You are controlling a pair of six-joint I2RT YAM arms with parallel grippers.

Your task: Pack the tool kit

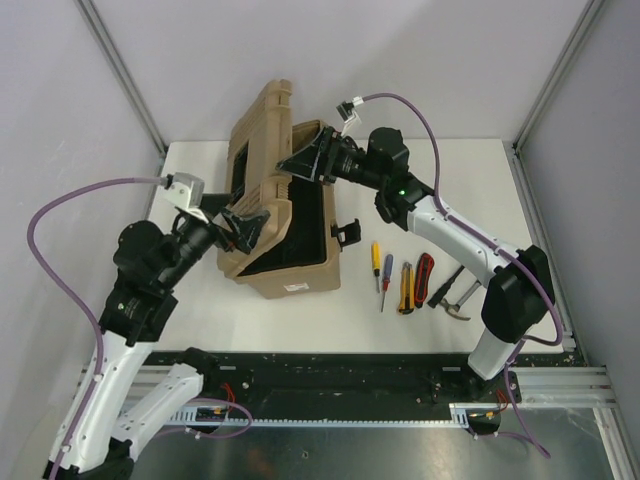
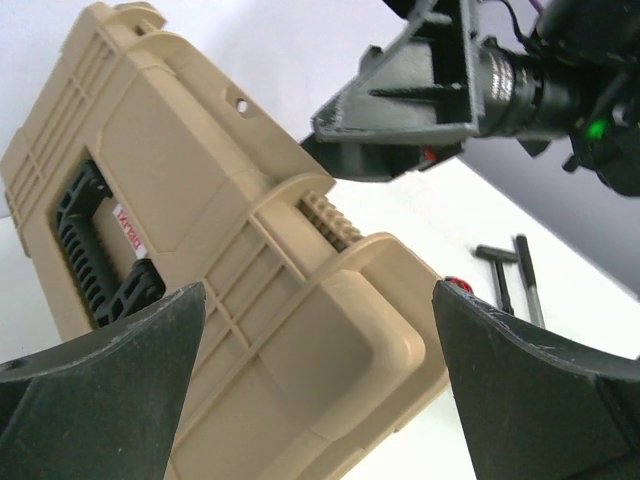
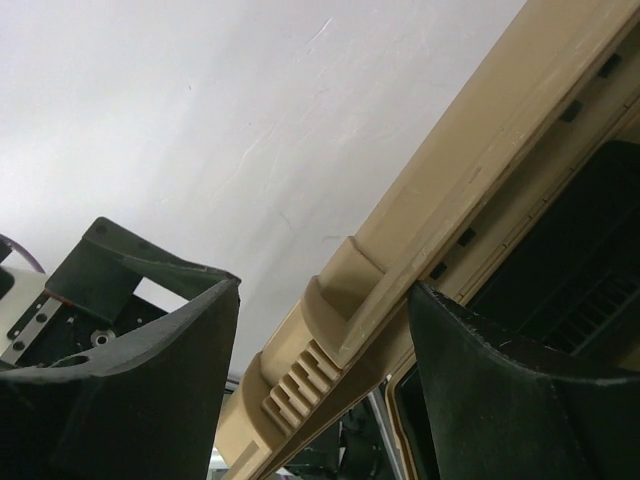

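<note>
Left fingers (image 2: 100, 400) spread; tan ribbed case (image 1: 300, 275) open, lid (image 1: 262, 135) raised

Claw: left claw (image 2: 315, 320), black fingers (image 2: 100, 390) spread wide
Case: large tan ribbed plastic case (image 2: 250, 300) between them
Table: black hammers (image 2: 510, 275) on white table (image 2: 440, 215)

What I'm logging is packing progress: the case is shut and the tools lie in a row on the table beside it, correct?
Not quite. The case is open, its lid raised; the top view shows the dark inside. The tools do lie in a row on the table beside it.
</note>
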